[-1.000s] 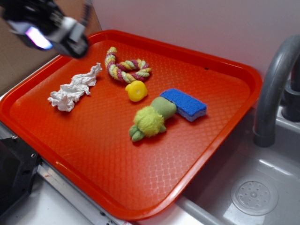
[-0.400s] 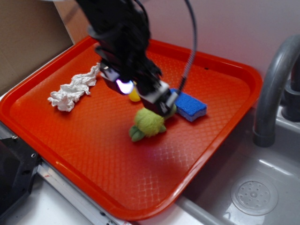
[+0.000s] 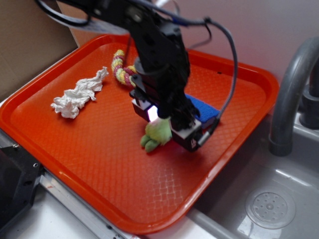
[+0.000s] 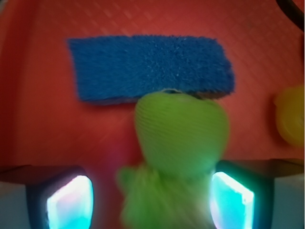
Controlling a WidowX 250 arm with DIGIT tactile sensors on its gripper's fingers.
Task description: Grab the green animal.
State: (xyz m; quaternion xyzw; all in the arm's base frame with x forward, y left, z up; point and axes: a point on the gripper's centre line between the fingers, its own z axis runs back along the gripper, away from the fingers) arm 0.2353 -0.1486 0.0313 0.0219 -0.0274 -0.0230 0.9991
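Green animal (image 4: pixel 178 143) sits on the orange tray (image 3: pixel 99 154), near the middle, its smooth head butting against the long edge of the blue sponge (image 4: pixel 150 67). From the wrist view I see why I have the gripper (image 4: pixel 150 200) where it is: the two lit fingers (image 4: pixel 69 202) stand on either side of the fuzzy body, so the plush falls in the gap between them. They are spread wide, not yet pressing; the pad at the right of the picture is just beside the toy, the other one has clear tray next to it. In the exterior view the arm hangs right over the toy and hides most of it, leaving only the stubby feet (image 3: pixel 149 142) and part of the fuzzy body showing. The yellow rubber toy (image 4: pixel 290 114) lies off to one side, apart from the fingers, and the braided rope (image 3: pixel 121 69) and crumpled white paper (image 3: pixel 79 93) are well away, so I judge a straight close should take only the plush. My worry is the sponge touching the head: it may drag along on lifting.
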